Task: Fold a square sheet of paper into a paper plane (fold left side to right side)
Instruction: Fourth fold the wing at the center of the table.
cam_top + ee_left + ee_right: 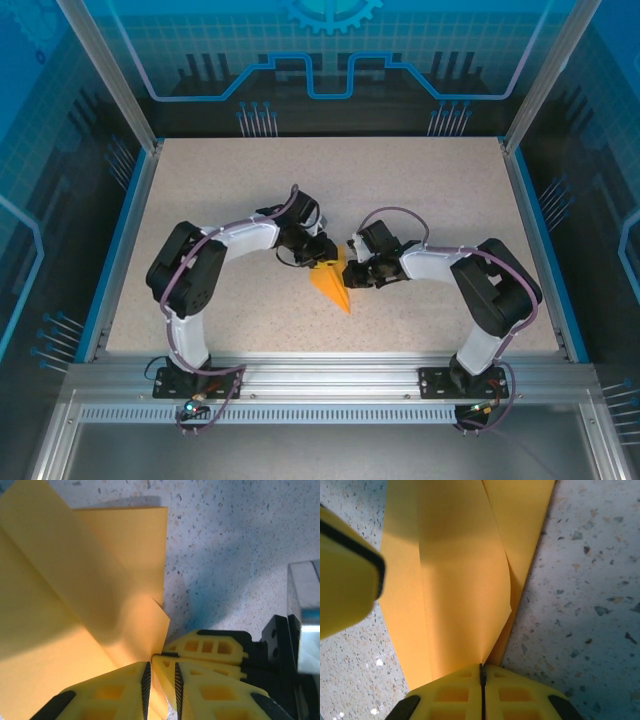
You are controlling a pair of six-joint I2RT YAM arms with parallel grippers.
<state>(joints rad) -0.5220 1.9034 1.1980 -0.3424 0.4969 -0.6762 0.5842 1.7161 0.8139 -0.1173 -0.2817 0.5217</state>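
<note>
The square sheet of paper is bright orange and folded into a narrow pointed shape, its tip toward the near edge of the table. Both grippers meet at its far end. My left gripper comes in from the left. In the left wrist view its jaws stand a little apart, with a raised flap of the paper running down between the pads. My right gripper is shut on the corner of a lifted flap of the paper. Its yellow fingers lie just right of the left jaws.
The speckled table is bordered by blue rails and aluminium posts. A left finger hangs close over the paper's left side in the right wrist view. Both arms bend inward over the table's middle.
</note>
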